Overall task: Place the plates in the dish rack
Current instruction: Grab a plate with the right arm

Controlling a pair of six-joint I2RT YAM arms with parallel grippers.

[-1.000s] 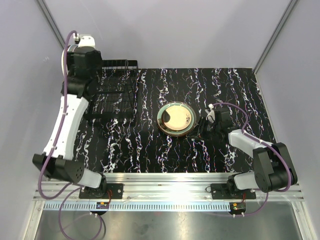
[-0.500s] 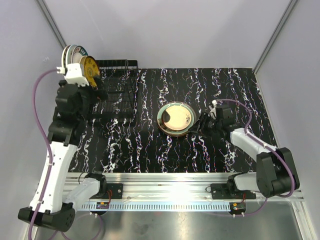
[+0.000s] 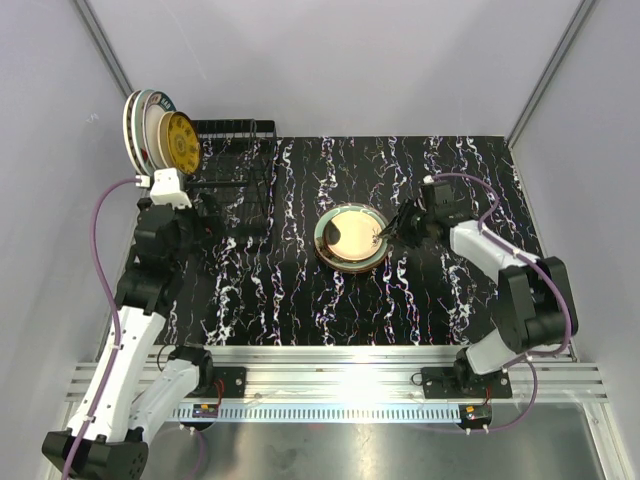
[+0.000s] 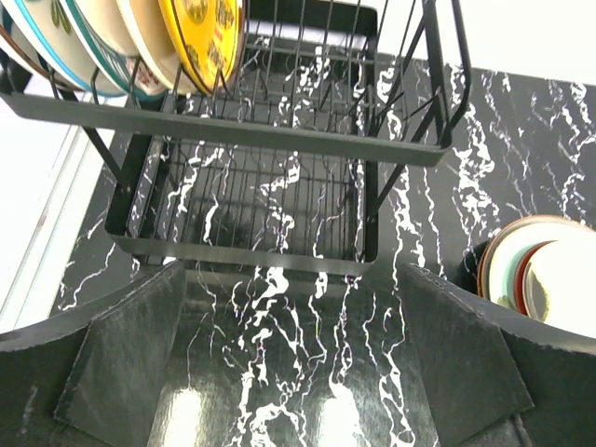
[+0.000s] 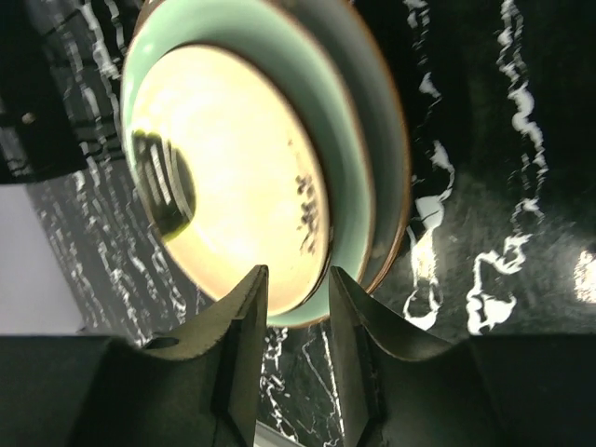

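Observation:
The black wire dish rack (image 3: 238,185) stands at the back left. Several plates (image 3: 155,135) stand upright at its left end, a yellow one (image 4: 200,33) nearest. A stack of plates (image 3: 352,237) lies mid-table: a cream one (image 5: 223,177) on top, a pale green one (image 5: 358,186) under it, and a brown rim below. My left gripper (image 3: 203,222) is wide open and empty, in front of the rack (image 4: 242,135). My right gripper (image 3: 390,230) is at the stack's right rim. Its jaws (image 5: 296,326) are partly open over the rim's edge, holding nothing.
The black marbled table (image 3: 450,180) ends at white walls at the back and sides. The rack's right half (image 4: 279,196) holds no plates. The stack also shows at the right edge of the left wrist view (image 4: 540,275).
My left arm has drawn back from the rack toward me, leaving the yellow plate standing in it. My right gripper has moved away from me to the stack's rim.

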